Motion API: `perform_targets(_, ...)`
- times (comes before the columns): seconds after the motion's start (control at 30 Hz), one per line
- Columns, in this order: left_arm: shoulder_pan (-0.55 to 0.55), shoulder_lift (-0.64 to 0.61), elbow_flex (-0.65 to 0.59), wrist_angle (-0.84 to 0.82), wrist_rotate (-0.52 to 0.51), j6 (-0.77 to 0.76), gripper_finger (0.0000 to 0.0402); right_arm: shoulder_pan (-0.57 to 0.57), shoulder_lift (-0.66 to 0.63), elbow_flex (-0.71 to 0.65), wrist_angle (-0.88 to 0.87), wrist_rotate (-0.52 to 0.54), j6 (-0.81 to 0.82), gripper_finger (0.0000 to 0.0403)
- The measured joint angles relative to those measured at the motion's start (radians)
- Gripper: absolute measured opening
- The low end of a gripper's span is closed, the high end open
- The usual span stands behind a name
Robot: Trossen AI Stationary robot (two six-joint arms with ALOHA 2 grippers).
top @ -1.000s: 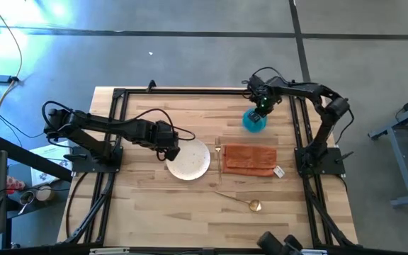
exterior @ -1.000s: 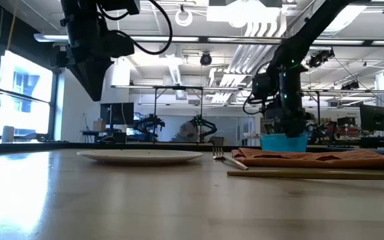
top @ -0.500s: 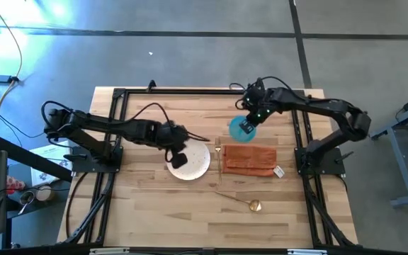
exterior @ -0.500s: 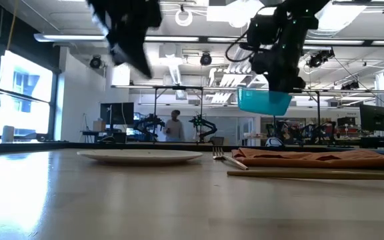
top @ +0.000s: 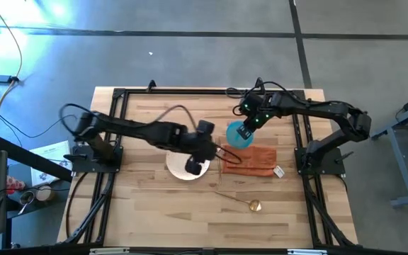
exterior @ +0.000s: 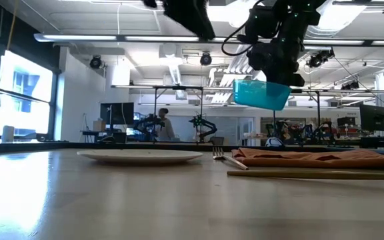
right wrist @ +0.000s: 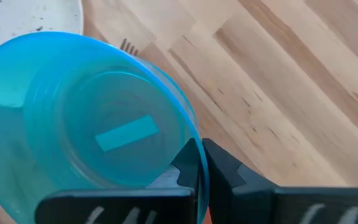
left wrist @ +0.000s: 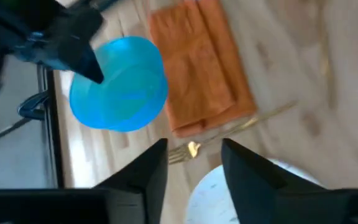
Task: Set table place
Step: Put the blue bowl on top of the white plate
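The blue bowl (top: 238, 134) hangs in the air over the table (top: 154, 212), over the orange napkin's far-left corner, with my right gripper (right wrist: 197, 155) shut on it. The gold fork (exterior: 228, 160) lies between plate and napkin, and the gold spoon (top: 241, 202) lies nearer the front edge. My left gripper (left wrist: 194, 146) hovers open high above the plate's right side, holding nothing; its fingers point toward the fork and the bowl (left wrist: 120, 84). My right gripper pinches the bowl's rim (right wrist: 194, 177), one finger inside the bowl and one outside the wall. It comes in from the table's far right. The bowl (exterior: 262, 93) is lifted clear of the table, slightly tilted, hanging beside the fingers.
Black rails (top: 119, 134) run along the table's left, right and far sides. A white tag (top: 279, 171) sticks out at the napkin's right corner. Bare planks lie toward the near edge around the spoon.
My right gripper has lifted the bowl off the table at the far right and carried it up and toward the left and near side, over the napkin's far-left corner. My left gripper has risen and swung toward the right, from the plate's left side across it.
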Motion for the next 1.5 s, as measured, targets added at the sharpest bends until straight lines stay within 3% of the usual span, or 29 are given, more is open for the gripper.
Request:
perform_targets(0.2,-0.005,0.148,0.112,-0.025,-0.091,0.156,0.0171,0.015,0.000,0.000,0.010,-0.030,0.001,0.0000)
perform_targets(0.47,-0.002,0.225,0.170,0.012,-0.092,0.283,0.0151,0.044,0.000,0.000,0.067,-0.035,0.003,0.0000)
perform_targets(1.03,0.056,0.285,0.169,-0.017,-0.091,0.317,0.0139,0.111,0.001,0.000,0.108,-0.030,0.038,0.0000)
perform_targets(1.13,0.057,0.284,0.169,-0.026,-0.091,0.321,0.0111,0.109,0.001,0.000,0.115,-0.027,0.039,0.0000)
perform_targets(1.3,0.045,0.284,0.169,-0.054,-0.064,0.312,0.0014,0.106,0.000,0.002,0.141,-0.034,0.029,0.0000)
perform_targets(1.5,0.037,0.284,0.169,-0.065,-0.060,0.244,0.0005,0.106,-0.004,0.002,0.175,-0.047,-0.013,0.0005)
